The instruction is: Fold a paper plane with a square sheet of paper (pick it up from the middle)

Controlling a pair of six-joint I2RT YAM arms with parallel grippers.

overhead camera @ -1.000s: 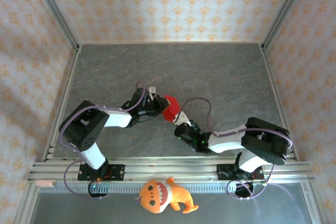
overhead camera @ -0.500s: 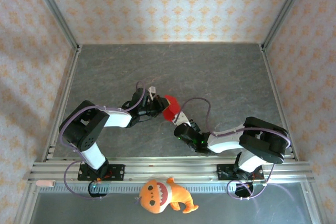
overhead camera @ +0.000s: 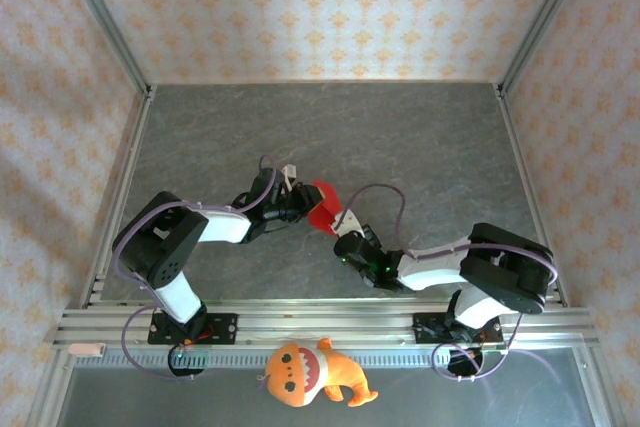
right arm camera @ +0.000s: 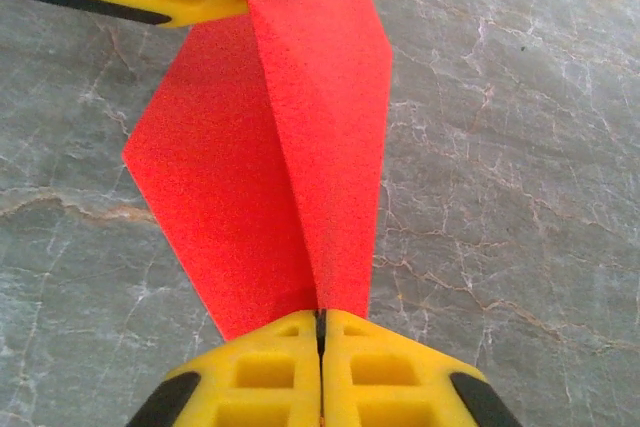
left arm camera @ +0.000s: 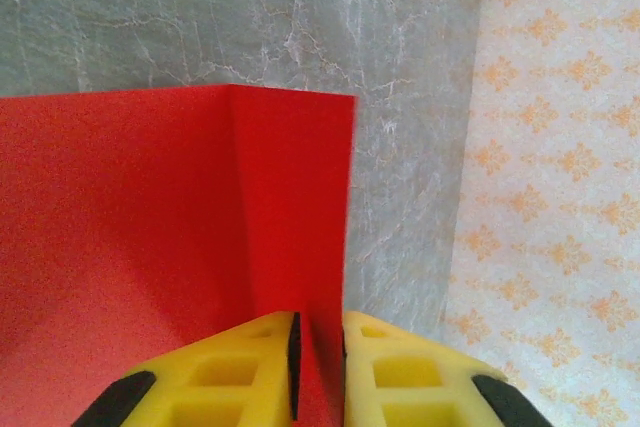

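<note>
Right end effector (right arm camera: 321, 322) has its yellow fingers pressed flat together, clamped on the near end of the bright red square sheet of paper (right arm camera: 290, 147), right where a crease meets the jaws. Across from it, the left end effector (left arm camera: 320, 337) has the sheet's other end running between its fingers. There's a thin gap between its pads, so I can't tell whether it's really pinching or just cradling the edge.

From the overhead camera, the sheet hangs between the two arms over the front middle of the grey marbled table (overhead camera: 420, 137). Whether a lower corner brushes the surface, I can't say.

My read is that we're early in the folding, at the centre crease. One sharp line runs from one set of jaws toward the other, and two panels splay off it like an open book. The paper is plain, smooth and unmarked, with crisp edges and no tears. There's no pointed nose and no wings, so it's nowhere near a dart.

The next move probably calls for one side to hold firm while the other lets go and takes a fresh grip on a corner. It needs to be gentle, because paper this thin should buckle or rip if the arms pull apart.
</note>
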